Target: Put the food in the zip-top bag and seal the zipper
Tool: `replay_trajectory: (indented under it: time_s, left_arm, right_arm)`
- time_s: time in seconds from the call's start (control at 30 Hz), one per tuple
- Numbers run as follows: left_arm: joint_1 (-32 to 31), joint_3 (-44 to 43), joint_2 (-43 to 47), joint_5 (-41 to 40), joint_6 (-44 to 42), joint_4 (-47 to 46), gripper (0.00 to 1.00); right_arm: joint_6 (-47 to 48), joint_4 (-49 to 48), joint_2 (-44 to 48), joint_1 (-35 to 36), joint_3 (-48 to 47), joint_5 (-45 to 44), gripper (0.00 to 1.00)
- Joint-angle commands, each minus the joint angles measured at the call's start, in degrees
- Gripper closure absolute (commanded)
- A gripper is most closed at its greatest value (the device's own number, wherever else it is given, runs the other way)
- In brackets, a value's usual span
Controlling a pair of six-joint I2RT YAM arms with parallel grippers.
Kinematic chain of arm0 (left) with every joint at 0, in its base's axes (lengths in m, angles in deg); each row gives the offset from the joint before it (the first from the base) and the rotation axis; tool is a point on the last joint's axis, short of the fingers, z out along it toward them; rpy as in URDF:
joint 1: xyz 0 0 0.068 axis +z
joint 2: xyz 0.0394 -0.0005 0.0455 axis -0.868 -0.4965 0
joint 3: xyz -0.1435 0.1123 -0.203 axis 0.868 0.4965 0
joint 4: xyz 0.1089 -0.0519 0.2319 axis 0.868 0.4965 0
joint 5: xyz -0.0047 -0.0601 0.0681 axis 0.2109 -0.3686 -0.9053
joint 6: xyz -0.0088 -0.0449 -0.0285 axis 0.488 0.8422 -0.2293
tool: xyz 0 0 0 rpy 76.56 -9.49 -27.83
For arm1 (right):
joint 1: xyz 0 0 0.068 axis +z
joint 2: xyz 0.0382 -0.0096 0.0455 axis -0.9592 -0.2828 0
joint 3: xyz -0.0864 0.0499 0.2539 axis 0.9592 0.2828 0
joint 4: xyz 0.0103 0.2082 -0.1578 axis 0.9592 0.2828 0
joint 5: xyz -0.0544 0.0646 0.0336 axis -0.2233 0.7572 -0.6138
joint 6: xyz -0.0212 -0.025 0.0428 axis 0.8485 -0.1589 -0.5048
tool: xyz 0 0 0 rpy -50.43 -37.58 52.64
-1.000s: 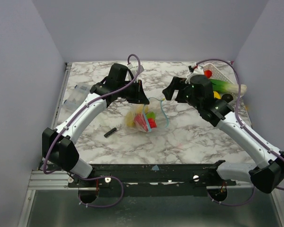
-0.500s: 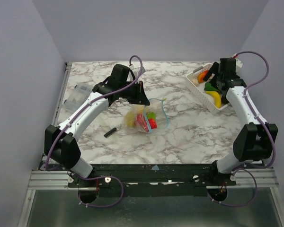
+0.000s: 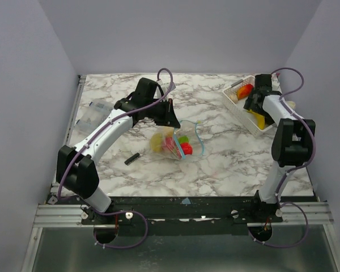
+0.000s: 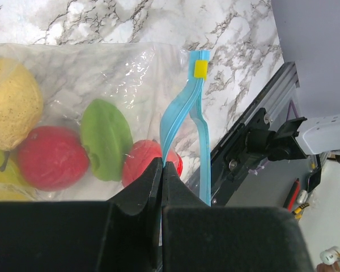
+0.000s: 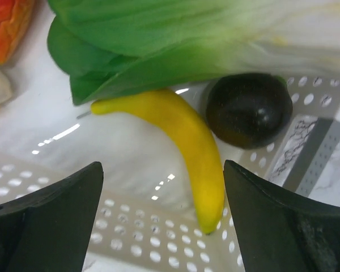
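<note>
The clear zip-top bag lies mid-table holding food: a yellow pear, a red apple, a green piece and another red piece. Its teal zipper gapes at the mouth. My left gripper is shut on one zipper strip at the bag's back edge. My right gripper hangs open over the white basket, its fingers either side of a yellow banana. Beside the banana lie a dark round fruit and a green leafy vegetable.
A small black bar lies on the marble left of the bag. A clear packet rests at the table's left edge. An orange-red piece sits in the basket's far corner. Walls close in the left, right and back.
My right arm has swung from beside the bag back to the basket at the far right, with its gripper open. The left gripper has kept its hold on the zipper.
</note>
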State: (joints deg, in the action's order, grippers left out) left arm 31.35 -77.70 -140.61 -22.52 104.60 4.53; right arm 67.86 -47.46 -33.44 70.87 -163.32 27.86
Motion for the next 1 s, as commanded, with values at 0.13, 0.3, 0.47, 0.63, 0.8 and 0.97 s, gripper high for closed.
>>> replay_trajectory:
  time_s: [0.13, 0.3, 0.47, 0.63, 0.8, 0.97]
  left_arm:
    - [0.23, -0.84, -0.14, 1.91, -0.03, -0.53, 1.00]
    - [0.32, -0.69, 0.35, 2.46, 0.33, -0.80, 1.00]
    - [0.33, -0.51, 0.86, 2.37, 0.33, -1.01, 1.00]
    - [0.34, -0.59, 1.06, 1.89, 0.02, -0.70, 1.00]
    - [0.36, -0.16, 1.45, 1.84, 0.24, -0.94, 1.00]
    - [0.25, 0.46, 2.04, 2.89, 1.09, -1.99, 1.00]
  right_arm:
    - [7.75, -2.07, -7.71, 0.01, -3.35, -9.68, 0.15]
    - [7.79, -3.39, -11.50, 0.04, -3.97, -8.73, 0.19]
    - [9.60, -5.01, -14.96, -0.01, -4.87, -7.87, 0.26]
    - [9.37, -4.09, -15.00, 0.02, -5.13, -5.38, 0.49]
    - [9.21, -4.05, -10.13, 0.07, -4.05, -3.11, 0.68]
    - [9.74, -3.97, -4.10, 0.13, -3.25, -0.01, 0.75]
